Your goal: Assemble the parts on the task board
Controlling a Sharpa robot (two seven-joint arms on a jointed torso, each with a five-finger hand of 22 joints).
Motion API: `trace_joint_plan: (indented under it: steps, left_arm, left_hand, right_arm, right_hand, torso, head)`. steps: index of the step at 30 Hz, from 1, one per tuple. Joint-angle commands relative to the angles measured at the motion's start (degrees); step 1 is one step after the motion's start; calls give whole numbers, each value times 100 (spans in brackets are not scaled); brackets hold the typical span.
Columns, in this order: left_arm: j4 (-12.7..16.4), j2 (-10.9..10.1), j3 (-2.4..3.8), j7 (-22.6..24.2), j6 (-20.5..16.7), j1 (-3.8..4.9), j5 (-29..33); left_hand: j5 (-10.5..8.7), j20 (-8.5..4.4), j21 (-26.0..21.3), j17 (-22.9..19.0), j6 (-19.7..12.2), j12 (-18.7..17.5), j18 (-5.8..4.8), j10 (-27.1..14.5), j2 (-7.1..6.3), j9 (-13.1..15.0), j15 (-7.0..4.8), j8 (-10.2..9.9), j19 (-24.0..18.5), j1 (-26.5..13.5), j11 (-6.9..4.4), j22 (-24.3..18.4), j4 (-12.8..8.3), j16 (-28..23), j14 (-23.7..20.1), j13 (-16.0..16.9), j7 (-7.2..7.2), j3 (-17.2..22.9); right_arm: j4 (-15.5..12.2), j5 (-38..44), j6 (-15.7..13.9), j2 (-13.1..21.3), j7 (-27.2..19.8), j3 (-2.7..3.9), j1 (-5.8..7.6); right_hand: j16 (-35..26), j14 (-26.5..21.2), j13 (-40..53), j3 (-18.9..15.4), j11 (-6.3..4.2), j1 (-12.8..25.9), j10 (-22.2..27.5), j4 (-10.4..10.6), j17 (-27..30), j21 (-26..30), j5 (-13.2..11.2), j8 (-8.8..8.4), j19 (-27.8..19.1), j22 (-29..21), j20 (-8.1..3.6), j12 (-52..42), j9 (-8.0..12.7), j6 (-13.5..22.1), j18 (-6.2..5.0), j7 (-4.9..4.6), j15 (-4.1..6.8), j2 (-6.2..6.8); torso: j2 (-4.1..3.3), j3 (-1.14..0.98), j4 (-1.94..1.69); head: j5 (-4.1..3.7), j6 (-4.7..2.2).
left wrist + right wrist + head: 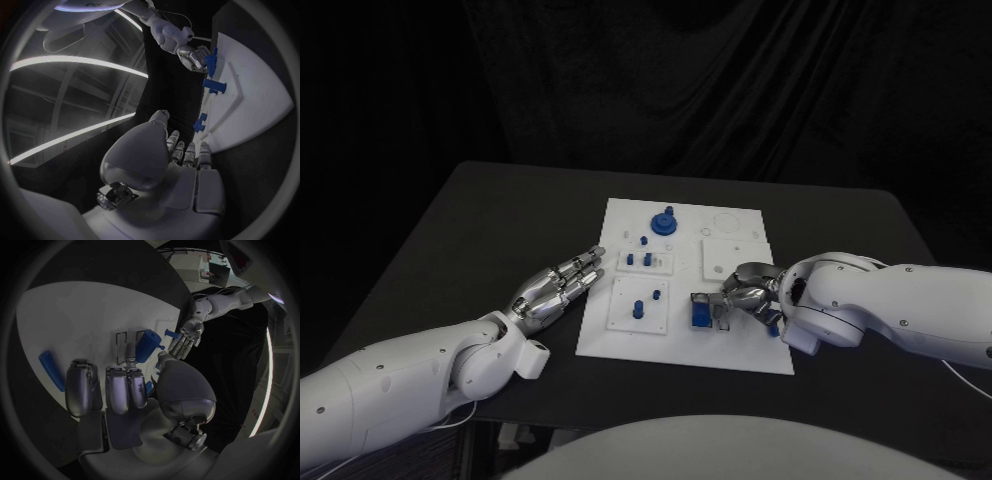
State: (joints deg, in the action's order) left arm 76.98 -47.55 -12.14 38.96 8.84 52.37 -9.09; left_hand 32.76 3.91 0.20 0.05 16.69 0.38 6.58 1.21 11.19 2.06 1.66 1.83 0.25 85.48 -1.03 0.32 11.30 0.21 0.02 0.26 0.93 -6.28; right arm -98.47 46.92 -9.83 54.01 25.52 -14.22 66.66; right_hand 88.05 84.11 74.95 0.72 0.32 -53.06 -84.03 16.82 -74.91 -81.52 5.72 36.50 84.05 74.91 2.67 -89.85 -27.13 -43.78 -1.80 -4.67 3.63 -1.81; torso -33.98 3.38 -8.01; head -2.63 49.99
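Note:
The white task board [740, 345] lies mid-table. My right hand [744, 300] is over its near right part near a blue block [701, 313], thumb and fingers well above the board; the block [147, 345] shows in the right wrist view too. A blue rod [51, 370] lies loose on the board beside that hand [119, 385]. My left hand [560, 286] hovers at the board's left edge, fingers straight and apart, holding nothing. A round blue part [666, 222] stands at the far end. Small blue pegs [640, 260] stand on an inset plate.
A second inset plate [640, 305] with a small blue peg lies between my two hands. In the left wrist view two blue pegs [214, 86] stand up from the board [250, 90] ahead of my left hand [187, 155]. Black table [488, 230] surrounds the board.

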Motion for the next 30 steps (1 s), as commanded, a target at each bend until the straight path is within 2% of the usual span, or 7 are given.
trace_joint_plan:
  steps: [1,5,7,11,15,19,30]
  left_arm:
    - [10,8,4,273,81,-14,28]
    - [14,-9,4,273,76,-16,28]
    - [16,-16,4,272,75,-17,28]
    - [15,-21,4,270,77,-20,28]
    - [10,-13,4,268,84,-23,28]
    - [6,-4,4,267,90,-26,28]
    - [4,-5,4,250,98,-30,28]
  left_hand:
    - [-6,46,-9,-5,14,-6,-29,-3,-16,5,50,35,-13,-35,34,-2,13,-21,-2,7,35,32]
    - [-8,47,-8,-5,26,-5,-34,-2,-15,7,57,37,-13,-40,41,-2,12,-21,-2,8,43,37]
    - [-8,47,-8,-5,26,-5,-34,-2,-15,7,57,37,-13,-40,41,-2,12,-21,-2,8,43,37]
    - [-8,47,-8,-5,26,-5,-34,-2,-15,7,57,37,-13,-40,41,-2,12,-21,-2,8,43,37]
    - [-7,50,-8,-5,46,-5,-40,2,-15,9,64,41,-13,-47,51,-2,9,-21,-2,8,52,43]
    - [-7,50,-8,-5,46,-5,-40,2,-15,9,64,41,-13,-47,51,-2,9,-21,-2,8,52,43]
    - [-7,50,-8,-5,46,-5,-40,2,-15,9,64,41,-13,-47,51,-2,9,-21,-2,8,52,43]
  right_arm:
    - [-48,3,-197,64,-112,1,-14]
    - [-159,283,-400,181,-293,1,-12]
    - [-234,508,-477,237,-374,1,-12]
    - [-395,904,-487,319,-464,1,-12]
    - [-478,1084,-392,333,-466,0,-14]
    - [-503,1154,-314,328,-454,0,-23]
    - [-478,1200,-117,281,-394,0,-46]
  right_hand:
    - [-16,504,1505,-74,23,-74,-597,-31,-1129,38,81,17,228,1202,32,-15,-5,-23,-51,-2,-37,0]
    - [-14,506,1505,-129,-11,-656,-597,-193,-1136,-4,518,155,249,1217,9,-15,-65,-56,-40,36,-9,43]
    - [-11,507,1505,-174,-34,-886,-597,-253,-1141,-23,553,312,259,1224,-8,-15,-152,-97,-36,66,10,68]
    - [-6,510,1505,-410,-133,-1216,-597,-242,-1152,-51,484,1056,274,1235,-87,-15,-697,27,-29,177,92,84]
    - [-14,508,1505,-580,-217,-1332,-597,-170,-1142,-48,404,1632,275,1235,-137,-15,-1174,176,-27,252,153,47]
    - [-18,508,1505,-705,-257,-1396,-597,-106,-1138,-39,389,1989,273,1233,-182,-15,-1503,288,-30,319,198,8]
    - [-29,504,1505,-809,-294,-1421,-597,-75,-1121,-24,272,2183,269,1229,-212,-15,-1705,341,-33,359,229,-22]
  torso:
    - [5,-1,-3]
    - [4,0,-3]
    - [5,0,-3]
    - [7,1,-3]
    - [11,-1,-3]
    - [7,-2,-2]
    - [5,1,4]
  head:
    - [19,1]
    - [35,1]
    - [34,1]
    - [30,1]
    - [12,1]
    - [15,1]
    - [44,1]
